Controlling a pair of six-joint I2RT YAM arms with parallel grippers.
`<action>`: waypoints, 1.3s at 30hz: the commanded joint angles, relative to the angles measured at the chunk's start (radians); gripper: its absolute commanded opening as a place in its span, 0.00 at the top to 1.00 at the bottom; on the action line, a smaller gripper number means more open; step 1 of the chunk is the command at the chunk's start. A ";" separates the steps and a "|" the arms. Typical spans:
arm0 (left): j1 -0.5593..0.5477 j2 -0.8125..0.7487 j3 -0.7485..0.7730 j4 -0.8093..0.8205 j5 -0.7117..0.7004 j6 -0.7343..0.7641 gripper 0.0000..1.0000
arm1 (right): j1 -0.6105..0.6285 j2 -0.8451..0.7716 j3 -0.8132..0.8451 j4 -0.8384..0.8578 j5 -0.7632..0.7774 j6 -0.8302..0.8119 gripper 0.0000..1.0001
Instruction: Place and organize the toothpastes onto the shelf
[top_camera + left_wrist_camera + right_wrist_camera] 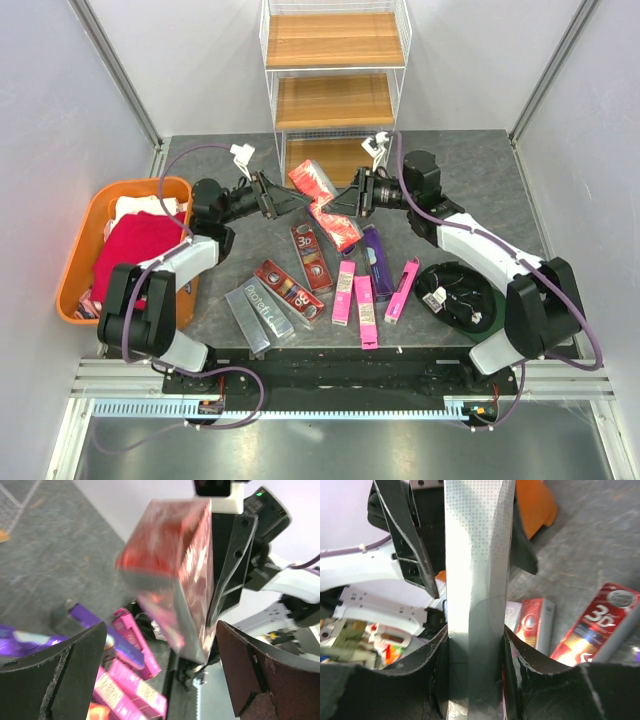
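Observation:
My right gripper (346, 203) is shut on a red toothpaste box (318, 192) and holds it tilted above the table, in front of the shelf (335, 40). In the right wrist view the jaws (475, 635) clamp the box's silver-grey edge (472, 580). My left gripper (283, 197) is open and faces the box's other end. In the left wrist view the red box (175, 570) hangs between the spread fingers (75, 665) without touching them. Other toothpastes lie on the table: red (311, 258), pink (366, 310), purple (377, 260) and silver-grey (258, 315).
An orange tub (75, 262) holding a red cloth (135, 250) stands at the left. A black bowl (455, 295) sits at the right front. The shelf's three wooden tiers hold nothing. Grey walls close in both sides.

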 commanded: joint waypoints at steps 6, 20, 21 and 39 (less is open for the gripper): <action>-0.060 0.155 0.046 0.497 0.011 -0.349 0.33 | 0.055 0.055 0.047 0.056 -0.086 0.032 0.54; -0.069 0.143 0.030 0.554 -0.122 -0.411 0.80 | 0.058 -0.050 0.019 -0.050 0.161 0.021 0.14; -0.069 0.136 0.023 0.544 -0.141 -0.412 0.80 | 0.056 -0.066 0.012 -0.053 0.184 0.027 0.12; -0.069 0.062 0.004 0.576 -0.281 -0.510 0.79 | 0.056 -0.404 -0.229 -0.144 0.434 0.055 0.04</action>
